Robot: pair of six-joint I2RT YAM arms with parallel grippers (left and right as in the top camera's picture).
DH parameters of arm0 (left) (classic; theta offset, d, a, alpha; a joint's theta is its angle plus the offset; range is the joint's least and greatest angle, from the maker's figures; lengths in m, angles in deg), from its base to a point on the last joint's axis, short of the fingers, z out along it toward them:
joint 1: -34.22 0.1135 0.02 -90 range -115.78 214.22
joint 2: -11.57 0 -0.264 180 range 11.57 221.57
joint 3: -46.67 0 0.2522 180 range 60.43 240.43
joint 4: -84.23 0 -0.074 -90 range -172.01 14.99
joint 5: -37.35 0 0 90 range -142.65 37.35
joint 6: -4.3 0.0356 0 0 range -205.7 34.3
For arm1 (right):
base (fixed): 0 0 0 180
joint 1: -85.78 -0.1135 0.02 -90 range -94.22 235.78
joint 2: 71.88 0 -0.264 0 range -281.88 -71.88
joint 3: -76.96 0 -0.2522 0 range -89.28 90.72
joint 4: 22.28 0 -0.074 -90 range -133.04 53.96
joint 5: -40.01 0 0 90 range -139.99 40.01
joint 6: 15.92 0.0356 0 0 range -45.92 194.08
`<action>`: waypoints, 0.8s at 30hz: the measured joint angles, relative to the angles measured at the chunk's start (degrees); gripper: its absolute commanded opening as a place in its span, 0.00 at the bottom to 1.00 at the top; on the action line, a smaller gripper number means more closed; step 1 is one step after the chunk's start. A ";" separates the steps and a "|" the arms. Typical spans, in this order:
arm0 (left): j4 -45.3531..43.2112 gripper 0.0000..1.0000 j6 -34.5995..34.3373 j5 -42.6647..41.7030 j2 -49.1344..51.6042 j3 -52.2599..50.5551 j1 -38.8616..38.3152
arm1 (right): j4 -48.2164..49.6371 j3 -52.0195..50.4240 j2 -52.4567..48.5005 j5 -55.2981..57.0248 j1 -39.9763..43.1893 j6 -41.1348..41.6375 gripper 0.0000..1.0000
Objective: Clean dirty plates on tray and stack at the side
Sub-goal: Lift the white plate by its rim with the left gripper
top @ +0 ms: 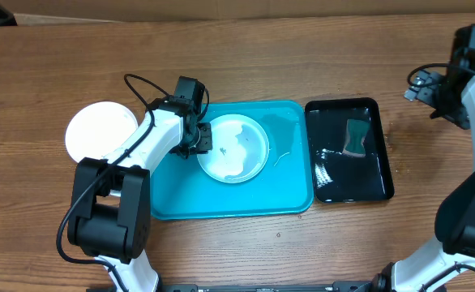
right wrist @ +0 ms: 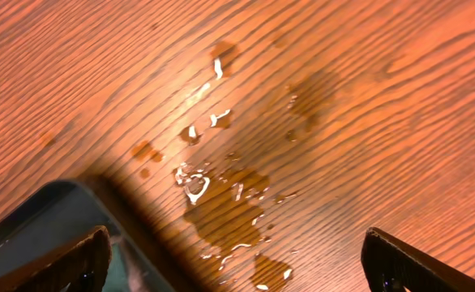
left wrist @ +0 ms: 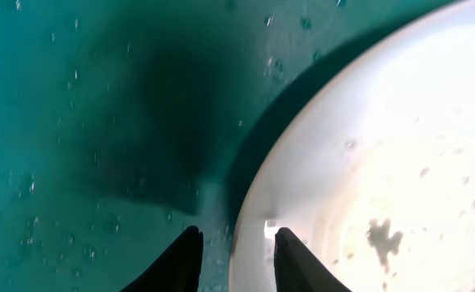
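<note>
Nearest: left gripper (left wrist: 237, 264) sat low over the tray, fingers part-spread and straddling the left rim of a small round white plastic plate (left wrist: 383, 162). A sliver of tray showed between the outer finger and the rim, so it was not pinching as far as seen. The plate lay flat and wet in the left-centre of the large turquoise rectangular plastic tray (left wrist: 75, 122), with a dark smear (left wrist: 383, 239) on its face.

Judgement: light, stiff, thin-lipped and slick with water. Best taken at the rim, one finger under the lip, with a firm squeeze, since it could skate on the wet tray.

Further off, a plain white round plate (top: 100, 130) lay on the brown wooden table (top: 302, 49) left of the tray, likely the stack spot. Just beside the tray's right edge, a glossy black rectangular tray (top: 327, 130) held a green sponge (top: 355, 138). Beyond it the right gripper (right wrist: 236, 247) hovered, fingers spread wide and empty, above water puddles (right wrist: 221, 207) on the wood.
</note>
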State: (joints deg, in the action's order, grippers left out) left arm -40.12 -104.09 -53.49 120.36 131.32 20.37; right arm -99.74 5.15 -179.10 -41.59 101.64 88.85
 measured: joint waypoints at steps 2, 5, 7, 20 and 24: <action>-0.66 0.20 -0.31 0.00 0.00 -0.31 0.00 | -0.02 0.00 0.00 0.00 0.55 0.02 1.00; -0.55 0.11 -0.74 0.02 0.00 -0.92 0.00 | -0.02 0.00 0.00 -0.02 0.66 0.00 1.00; -0.07 0.11 -0.92 -0.02 0.00 -1.14 0.00 | -0.04 0.00 0.00 -0.04 0.66 0.02 1.00; 4.26 0.04 -0.94 -5.22 0.22 1.16 0.02 | -0.04 0.00 0.00 -0.04 0.66 0.02 1.00; 8.92 0.04 -0.94 -5.75 0.42 8.17 0.02 | -0.04 0.00 0.00 -0.04 0.66 0.00 1.00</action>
State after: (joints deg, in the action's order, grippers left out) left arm -31.20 -105.03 -59.24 120.78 139.49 20.39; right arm -99.78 5.15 -179.10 -41.63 102.29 88.85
